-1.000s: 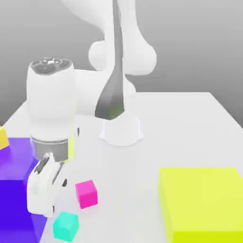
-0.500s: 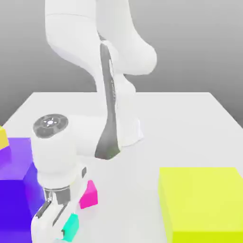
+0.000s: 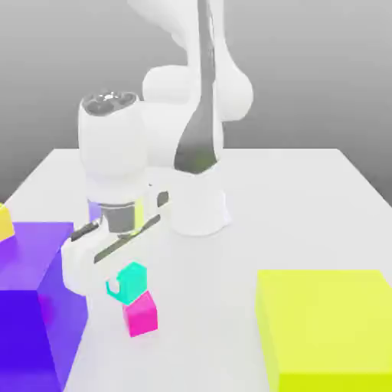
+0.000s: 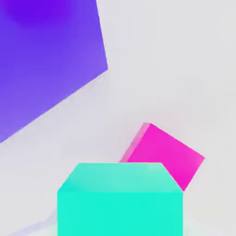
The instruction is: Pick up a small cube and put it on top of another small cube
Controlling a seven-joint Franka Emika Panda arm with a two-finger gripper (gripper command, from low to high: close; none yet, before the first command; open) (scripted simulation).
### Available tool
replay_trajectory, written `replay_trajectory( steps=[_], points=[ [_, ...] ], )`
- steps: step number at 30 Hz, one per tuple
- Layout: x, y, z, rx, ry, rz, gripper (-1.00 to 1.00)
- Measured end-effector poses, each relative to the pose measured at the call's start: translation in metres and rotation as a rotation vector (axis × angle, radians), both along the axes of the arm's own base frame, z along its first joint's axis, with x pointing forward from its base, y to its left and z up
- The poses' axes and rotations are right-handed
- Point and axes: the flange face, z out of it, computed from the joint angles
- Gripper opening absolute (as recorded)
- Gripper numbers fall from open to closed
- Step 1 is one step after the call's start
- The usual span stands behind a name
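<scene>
Two big blocks flank a white desk (image 3: 306, 199) in the exterior view, with a white robot arm (image 3: 191, 115) standing at the middle back. Going from that view's left: a small yellow piece (image 3: 4, 222) peeks in at the edge, and just under it sits a big purple block (image 3: 31, 306). Next comes the arm's wrist, hanging low over the desk beside the purple block. Below the wrist, the gripper (image 3: 122, 285) has its fingers closed on the teal cube (image 3: 132, 281), which is lifted clear of the desk. One pale finger (image 3: 113, 288) shows against the cube's side.

Right under the teal cube, and a touch toward the exterior view's right, sits the pink cube (image 3: 142, 314) on the desk. The two cubes appear to touch or nearly touch at the teal cube's lower edge; whether they actually make contact cannot be told. The teal cube looks slightly turned compared with the pink one.

Further toward the exterior view's right, past a bare stretch of desk, lies a big yellow block (image 3: 329, 329), well apart from the cubes.

In the hand view, the teal cube (image 4: 120, 203) sits closest to the camera, the pink cube (image 4: 168, 159) lies partly hidden behind it at an angle, and the purple block (image 4: 46, 60) rests farther off on the desk (image 4: 175, 69).
</scene>
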Motion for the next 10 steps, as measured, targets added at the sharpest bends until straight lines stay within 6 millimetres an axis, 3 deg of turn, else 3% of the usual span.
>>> replay_trajectory(
  steps=[7,8,10],
  points=[
    [-0.007,0.001,-0.056,0.001,-0.003,-0.036,-1.0],
    [-0.008,0.001,-0.061,0.002,-0.003,-0.035,1.0],
    [-0.008,0.001,-0.061,0.002,-0.003,-0.035,1.0]
  ],
)
